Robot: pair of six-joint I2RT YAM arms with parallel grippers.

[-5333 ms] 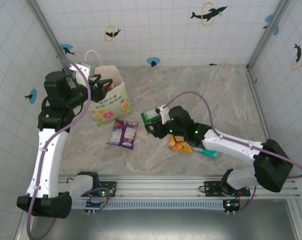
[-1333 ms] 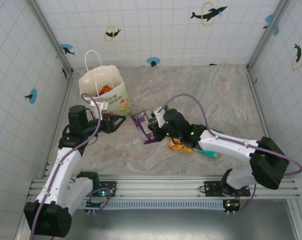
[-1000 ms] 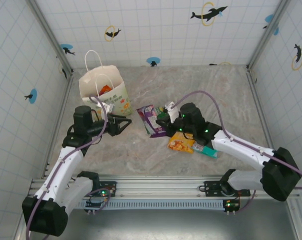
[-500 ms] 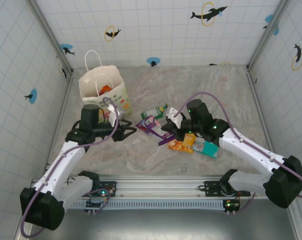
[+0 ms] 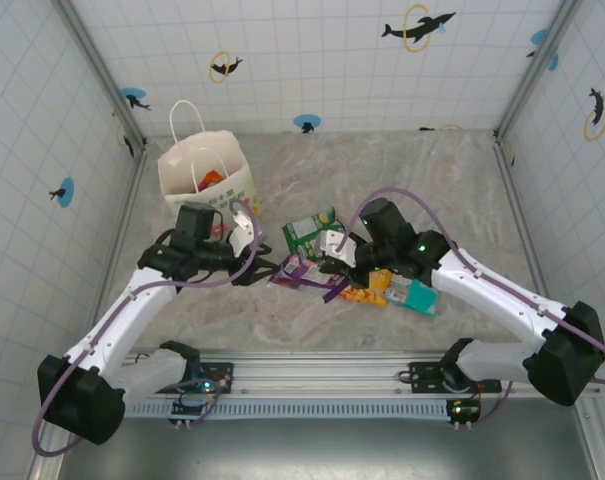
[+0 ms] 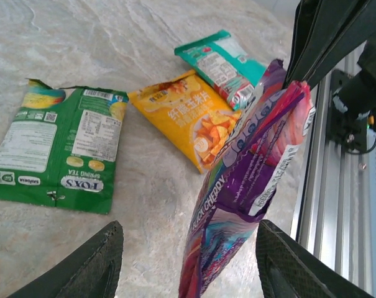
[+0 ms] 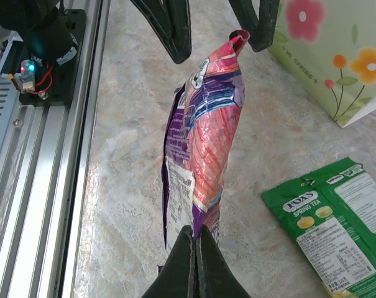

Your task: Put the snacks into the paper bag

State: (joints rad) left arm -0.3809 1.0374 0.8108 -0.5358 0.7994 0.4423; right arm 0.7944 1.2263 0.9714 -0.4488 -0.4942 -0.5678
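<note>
Closed in with left gripper, jaws spread astride purple packet, glossy, crumpled, pinched on edge in right gripper.

Tiled booth, marble-look tabletop.
Walls white w/ grid lines; dolphin stickers scattered; metal corner posts; tabletop beige-grey, veined; alu rail at near edge; light even.

Right gripper clamped on purple packet, left gripper at its other end, paper bag upright far-left, green packet nearby.
</note>
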